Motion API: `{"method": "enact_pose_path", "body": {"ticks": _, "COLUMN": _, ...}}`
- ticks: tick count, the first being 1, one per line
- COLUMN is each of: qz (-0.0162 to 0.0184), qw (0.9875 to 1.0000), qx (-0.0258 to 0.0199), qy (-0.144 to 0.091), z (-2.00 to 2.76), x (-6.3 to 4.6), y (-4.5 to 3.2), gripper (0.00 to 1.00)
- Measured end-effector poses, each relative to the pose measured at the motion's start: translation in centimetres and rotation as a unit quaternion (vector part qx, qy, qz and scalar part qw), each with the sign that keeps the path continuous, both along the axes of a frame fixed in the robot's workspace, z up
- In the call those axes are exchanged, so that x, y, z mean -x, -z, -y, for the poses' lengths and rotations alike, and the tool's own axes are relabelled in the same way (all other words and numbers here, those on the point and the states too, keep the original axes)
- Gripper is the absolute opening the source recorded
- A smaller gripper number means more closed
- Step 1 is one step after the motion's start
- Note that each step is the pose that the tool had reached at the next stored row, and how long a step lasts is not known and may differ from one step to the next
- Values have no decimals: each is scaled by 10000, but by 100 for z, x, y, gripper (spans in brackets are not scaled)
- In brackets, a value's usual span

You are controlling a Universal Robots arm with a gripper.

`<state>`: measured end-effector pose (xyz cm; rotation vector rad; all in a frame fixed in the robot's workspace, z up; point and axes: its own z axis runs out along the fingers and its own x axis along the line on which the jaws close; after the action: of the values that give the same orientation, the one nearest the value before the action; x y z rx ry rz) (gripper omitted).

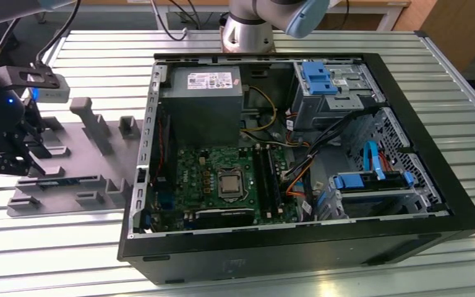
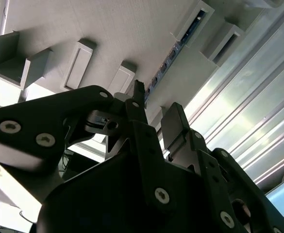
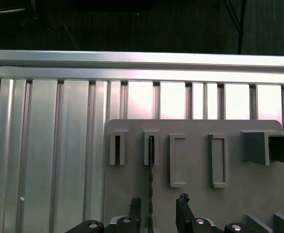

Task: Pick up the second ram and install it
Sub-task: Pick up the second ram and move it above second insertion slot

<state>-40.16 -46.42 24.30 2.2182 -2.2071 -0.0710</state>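
End effector [image 3: 158, 208] spread, straddling the second ram [image 3: 150, 179], not yet closed on it. Ram stands on edge in a slot of the grey fixture plate [image 3: 239, 204] on the ribbed metal table [image 3: 44, 155]. Pick step, I judge. Closing calls for centring, since the stick sits off-middle in the gap. Ram thin, flat, rigid. Plate matte, blocky plastic.

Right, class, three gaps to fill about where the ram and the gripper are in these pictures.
1. The ram stands on edge in the grey ____, outside the case.
2. The gripper hovers at the ram, its fingers ____.
3. In the exterior view the gripper is on the view's ____ of the case.

Missing words: fixture; open; left.
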Motion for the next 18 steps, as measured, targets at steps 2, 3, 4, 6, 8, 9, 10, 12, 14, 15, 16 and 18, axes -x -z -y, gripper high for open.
{"method": "enact_pose_path", "body": {"ticks": 2, "qz": 1, "qw": 10000, "qx": 1, "qy": 0, "z": 0, "x": 0, "y": 1, "gripper": 42}}
{"method": "enact_pose_path", "body": {"ticks": 3, "qz": 0, "qw": 10000, "qx": 1, "qy": 0, "z": 0, "x": 0, "y": 1, "gripper": 42}}
{"method": "enact_pose_path", "body": {"ticks": 4, "qz": 0, "qw": 10000, "qx": 2, "qy": 0, "z": 0, "x": 0, "y": 1, "gripper": 42}}
{"method": "enact_pose_path", "body": {"ticks": 6, "qz": 4, "qw": 10000, "qx": 4, "qy": 0, "z": 0, "x": 0, "y": 4, "gripper": 42}}
{"method": "enact_pose_path", "body": {"ticks": 8, "qz": 12, "qw": 10000, "qx": 8, "qy": 0, "z": 0, "x": 0, "y": 14, "gripper": 42}}
{"method": "enact_pose_path", "body": {"ticks": 9, "qz": 14, "qw": 10000, "qx": 11, "qy": 0, "z": 0, "x": 0, "y": 22, "gripper": 42}}
{"method": "enact_pose_path", "body": {"ticks": 10, "qz": 15, "qw": 10000, "qx": 13, "qy": 0, "z": 0, "x": 0, "y": 31, "gripper": 42}}
{"method": "enact_pose_path", "body": {"ticks": 12, "qz": 21, "qw": 10000, "qx": 16, "qy": 0, "z": 0, "x": 0, "y": 50, "gripper": 42}}
{"method": "enact_pose_path", "body": {"ticks": 14, "qz": 21, "qw": 10000, "qx": 16, "qy": 0, "z": 0, "x": 0, "y": 79, "gripper": 42}}
{"method": "enact_pose_path", "body": {"ticks": 15, "qz": 21, "qw": 10000, "qx": 17, "qy": 0, "z": 0, "x": 0, "y": 95, "gripper": 42}}
{"method": "enact_pose_path", "body": {"ticks": 16, "qz": 21, "qw": 10000, "qx": 17, "qy": -1, "z": 0, "x": 0, "y": 111, "gripper": 42}}
{"method": "enact_pose_path", "body": {"ticks": 18, "qz": 24, "qw": 10000, "qx": 16, "qy": -1, "z": 0, "x": 0, "y": 143, "gripper": 42}}
